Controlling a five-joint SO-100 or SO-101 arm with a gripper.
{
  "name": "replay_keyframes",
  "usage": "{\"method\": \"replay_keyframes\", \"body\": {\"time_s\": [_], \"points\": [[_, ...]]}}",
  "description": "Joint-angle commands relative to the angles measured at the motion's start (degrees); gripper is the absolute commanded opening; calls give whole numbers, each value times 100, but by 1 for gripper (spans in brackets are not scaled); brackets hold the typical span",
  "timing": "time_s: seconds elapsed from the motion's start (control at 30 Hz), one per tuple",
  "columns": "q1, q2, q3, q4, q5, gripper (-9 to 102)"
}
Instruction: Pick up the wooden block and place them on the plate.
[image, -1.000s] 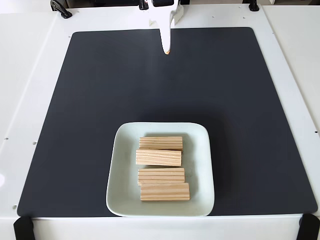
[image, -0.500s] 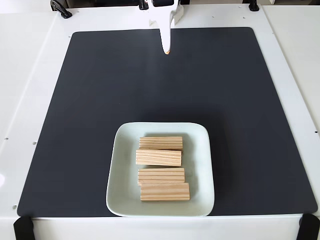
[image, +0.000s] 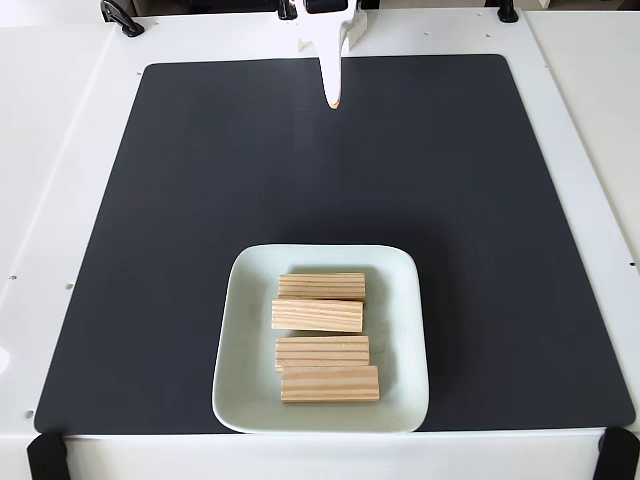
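In the fixed view, most of the white arm was cut off by the top edge of the frame, leaving only the tapered gripper (image: 333, 98) reaching down over the far edge of the black mat (image: 200, 200); its fingers appeared pressed together into a single point with a small orange tip, holding nothing. Four wooden blocks lay inside the plate (image: 245, 330), which sat on the near part of the mat, well apart from the gripper. The blocks formed a loose column running from far to near, each with its long axis and grain lines running left to right across the view: the farthest block (image: 322, 286), the second block (image: 317, 316) shifted slightly left and just beside it, the third block (image: 322, 350), and the nearest block (image: 330, 384), which touched or slightly overlapped the third. Whether the blocks merely abutted or partly rested on one another could not be made out. The blocks covered the middle of the plate. No writing or label was readable anywhere. Dark clamps (image: 46, 455) showed partly cut off at the corners of the white table (image: 60, 150).
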Motion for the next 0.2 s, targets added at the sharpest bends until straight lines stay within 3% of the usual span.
{"method": "replay_keyframes", "body": {"time_s": [0.0,0.17], "points": [[26,-18,-35,18,-26,-1],[26,-18,-35,18,-26,-1]]}}
